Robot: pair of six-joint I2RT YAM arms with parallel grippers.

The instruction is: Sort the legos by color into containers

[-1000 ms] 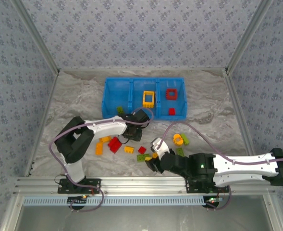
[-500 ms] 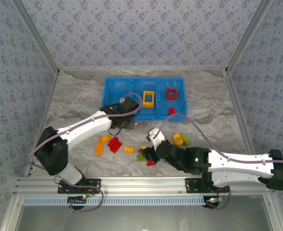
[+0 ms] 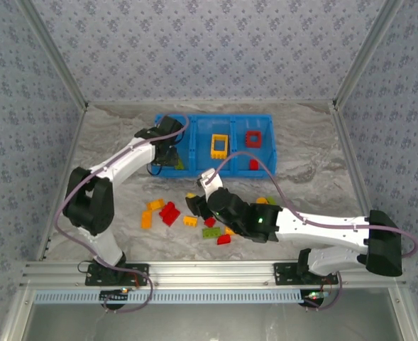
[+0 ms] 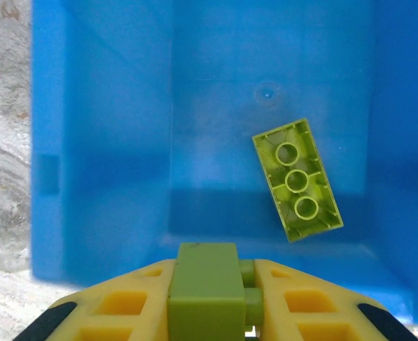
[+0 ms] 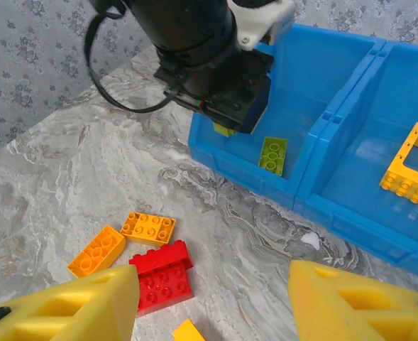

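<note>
Pinches a small lime green plastic brick in the left gripper, yellow fingers drawn narrow against its two sides, just above the near wall of the left compartment of the long bright blue plastic bin, which sits at the far middle of the marbled grey desk. Shows on that compartment's floor a second lime green brick, lying with its hollow underside up, skewed to the walls and apart from the held one. Holds the right gripper high over the near middle of the desk, jaws spread wide and empty, with bare marble between them. Has loose legos on the desk between the bin's near wall and the desk's near edge: an orange studded brick, a yellow-orange studded brick just beside it, and a red studded block close against both. Has also, nearer the desk's near edge, a flat lime green piece and a small red piece just beside each other. Contains in the middle compartment a yellow open rectangular frame. Contains in the right compartment a red open frame and, by the near wall, a small red brick.
</note>
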